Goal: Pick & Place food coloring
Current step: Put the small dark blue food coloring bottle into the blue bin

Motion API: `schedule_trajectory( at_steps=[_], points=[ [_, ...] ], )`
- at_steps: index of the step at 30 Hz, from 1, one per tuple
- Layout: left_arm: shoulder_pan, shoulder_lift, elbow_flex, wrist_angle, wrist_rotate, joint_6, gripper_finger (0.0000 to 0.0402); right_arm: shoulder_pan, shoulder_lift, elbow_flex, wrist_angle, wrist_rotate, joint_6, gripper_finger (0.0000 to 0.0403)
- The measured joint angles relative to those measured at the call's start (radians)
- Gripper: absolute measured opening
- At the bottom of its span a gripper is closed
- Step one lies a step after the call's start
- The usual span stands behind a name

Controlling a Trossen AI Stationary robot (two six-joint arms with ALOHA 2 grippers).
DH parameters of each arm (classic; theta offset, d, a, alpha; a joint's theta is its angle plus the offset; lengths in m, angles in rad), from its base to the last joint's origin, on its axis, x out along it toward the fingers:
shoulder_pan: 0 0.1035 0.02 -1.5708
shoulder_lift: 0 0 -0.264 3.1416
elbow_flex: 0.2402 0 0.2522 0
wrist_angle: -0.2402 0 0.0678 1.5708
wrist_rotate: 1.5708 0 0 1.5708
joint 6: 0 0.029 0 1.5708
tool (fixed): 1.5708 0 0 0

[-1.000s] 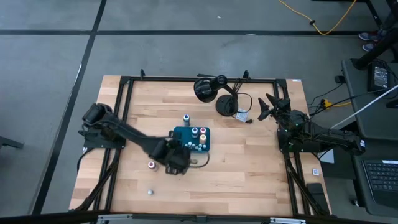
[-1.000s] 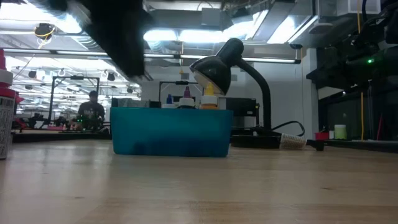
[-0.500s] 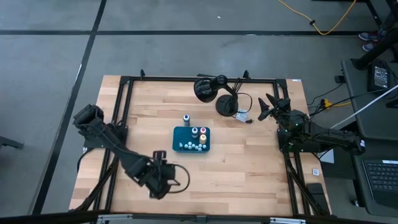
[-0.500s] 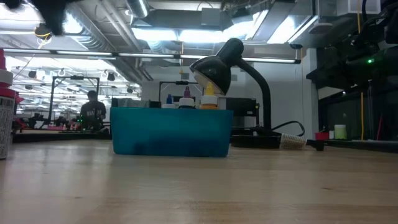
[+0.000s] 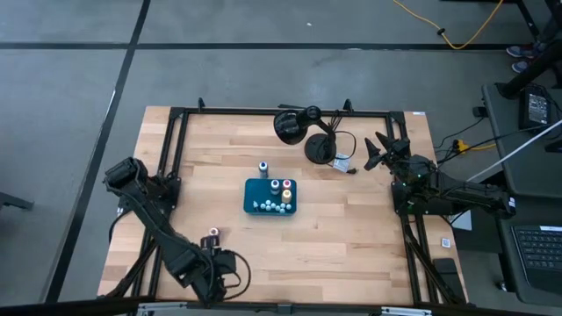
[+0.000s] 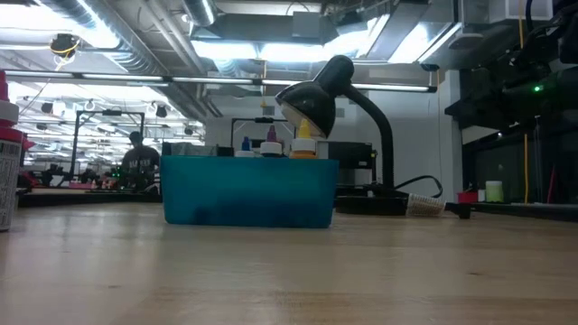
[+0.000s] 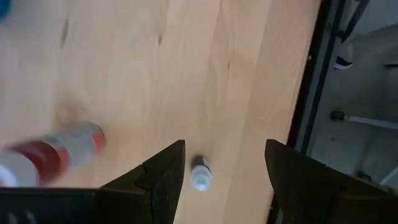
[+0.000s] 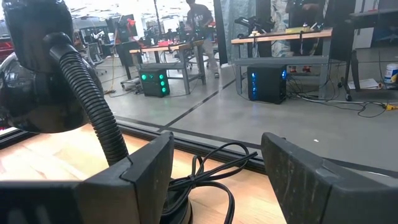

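Hovering open-jawed at the table's near left corner, the left gripper (image 7: 224,180) hangs over one tiny bottle (image 7: 200,173), a red-topped one (image 5: 212,233) beside it, seven or so in the teal tray (image 5: 250,189), a blue-topped one (image 5: 262,167) behind, the right gripper (image 5: 379,149) open beside the desk lamp (image 5: 294,125).

The dark left arm reaches from its mount at the left edge down to the near-left corner of the worktop, its two-finger left hand (image 5: 213,279) (image 7: 224,180) held low with fingers spread apart. The dark right arm waits folded at the right edge, its right hand (image 5: 379,151) (image 8: 217,180) parted too.
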Motion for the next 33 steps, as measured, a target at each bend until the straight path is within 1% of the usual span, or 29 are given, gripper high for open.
schedule_trajectory(
  at_steps=[5, 11, 15, 24, 33],
  points=[
    [-0.026, 0.035, 0.0, 0.0, 0.022, -0.134, 0.0214, 0.0, 0.0, 0.0, 0.0, 0.0, 0.0, 0.0244],
    [-0.04, 0.077, 0.0, -0.008, 0.025, -0.301, 0.0214, 0.0, 0.0, 0.0, 0.0, 0.0, 0.0, 0.0244],
    [-0.047, 0.102, 0.0, -0.012, 0.024, -0.377, 0.0214, 0.0, 0.0, 0.0, 0.0, 0.0, 0.0, 0.0244],
    [-0.058, 0.172, 0.0, -0.053, 0.027, -0.458, 0.0214, 0.0, 0.0, 0.0, 0.0, 0.0, 0.0, 0.0244],
    [-0.083, 0.199, 0.0, -0.054, 0.05, -0.512, 0.0214, 0.0, 0.0, 0.0, 0.0, 0.0, 0.0, 0.0244]
  ],
)
